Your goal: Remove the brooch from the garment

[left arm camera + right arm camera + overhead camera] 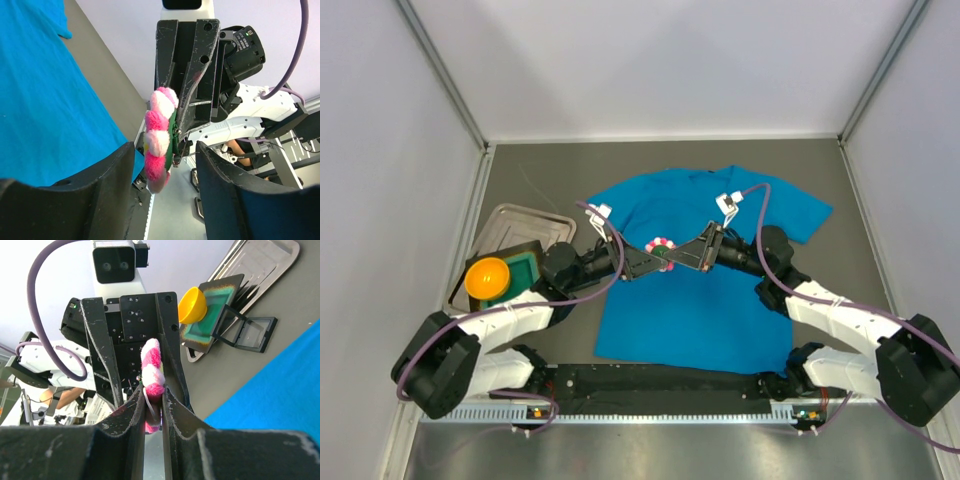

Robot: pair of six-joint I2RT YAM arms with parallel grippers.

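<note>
The brooch [662,243], a fluffy pink and white flower with a green back, hangs in the air above the chest of the blue garment [700,300]. My right gripper [152,392] is shut on its lower edge, and its metal pin shows between the fingers. My left gripper [164,150] faces it from the opposite side. It stands open, one finger on each side of the brooch [157,135], with a gap on both sides. No blue cloth shows at the brooch's back. The garment [40,100] lies flat on the table.
At the left stand a metal tray [520,225], an orange round thing [487,277] on a green pad [528,265], and an open black case [245,332]. Grey walls close in both sides. The two arms cross over the shirt's upper half.
</note>
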